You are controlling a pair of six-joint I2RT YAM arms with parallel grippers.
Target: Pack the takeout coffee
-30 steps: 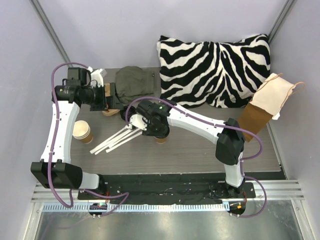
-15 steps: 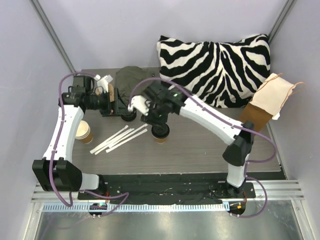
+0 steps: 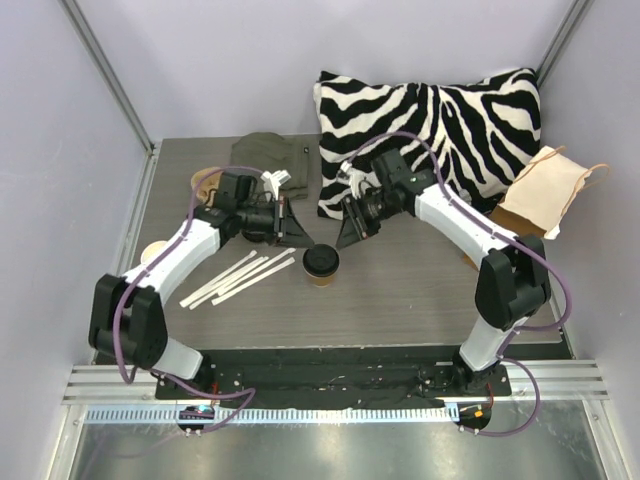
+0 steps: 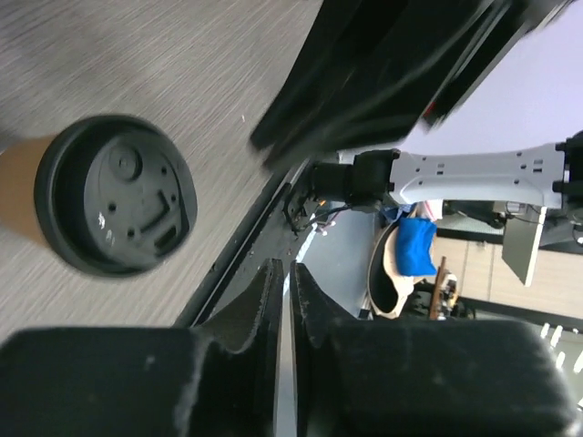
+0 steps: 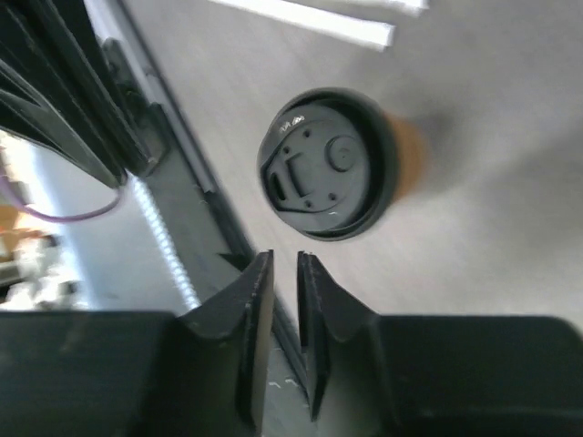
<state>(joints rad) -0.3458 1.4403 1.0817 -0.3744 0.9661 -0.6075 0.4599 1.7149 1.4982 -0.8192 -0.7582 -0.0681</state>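
The takeout coffee (image 3: 321,264) is a tan paper cup capped with a black lid, standing upright mid-table. It shows lid-on in the left wrist view (image 4: 116,193) and in the right wrist view (image 5: 328,164). My left gripper (image 3: 301,236) hovers just left of and behind the cup, its jaws (image 4: 284,266) shut with nothing between them. Just right of and behind the cup, my right gripper (image 3: 345,238) holds a narrow empty gap (image 5: 285,255) between its jaws. Neither gripper touches the cup.
White stir sticks (image 3: 240,277) lie left of the cup. A second tan cup (image 3: 152,254) peeks out by the left arm. The pulp carrier (image 3: 206,183) and an olive cloth (image 3: 268,160) sit at the back left. A zebra pillow (image 3: 430,130) and a brown paper bag (image 3: 540,195) are at the right.
The left arm swung right toward the table's middle and its jaws closed. The right arm drew back from over the cup to the right, uncovering the lidded cup.
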